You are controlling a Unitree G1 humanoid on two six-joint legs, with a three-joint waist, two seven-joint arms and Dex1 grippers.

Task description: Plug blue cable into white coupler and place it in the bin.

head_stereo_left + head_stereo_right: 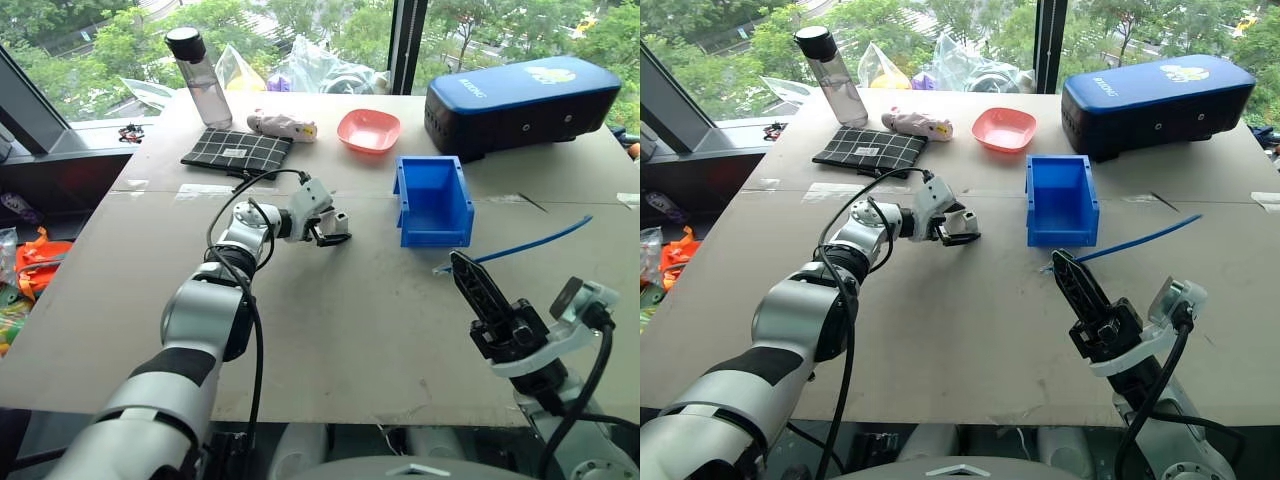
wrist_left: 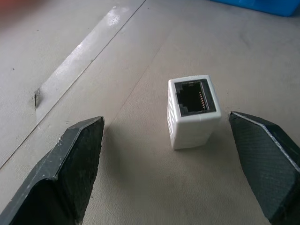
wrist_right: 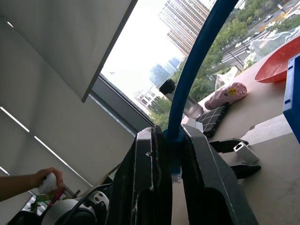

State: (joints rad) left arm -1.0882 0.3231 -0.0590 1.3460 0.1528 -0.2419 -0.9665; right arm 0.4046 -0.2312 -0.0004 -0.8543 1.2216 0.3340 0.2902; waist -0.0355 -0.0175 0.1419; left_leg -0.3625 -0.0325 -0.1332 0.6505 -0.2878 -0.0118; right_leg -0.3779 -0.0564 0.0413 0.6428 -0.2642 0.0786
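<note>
Around the one blue bin [image 1: 433, 203] on the counter [image 1: 330, 330] are one pink bowl [image 1: 368, 130], one water bottle [image 1: 198, 77], one dark-blue case [image 1: 520, 103], one checked cloth [image 1: 238, 152], one blue cable [image 1: 520, 246] and one white coupler [image 2: 192, 110].

Both head eyes look forward and down over the same surface [image 1: 350, 330]; each wrist camera peers closely along its own fingers [image 2: 70, 173].

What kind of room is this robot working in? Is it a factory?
Probably not a factory: it looks like an upper-floor office or lab. The table stands against big windows over treetops, the right wrist view shows tall city buildings, and a water bottle and a pink bowl sit about.
</note>
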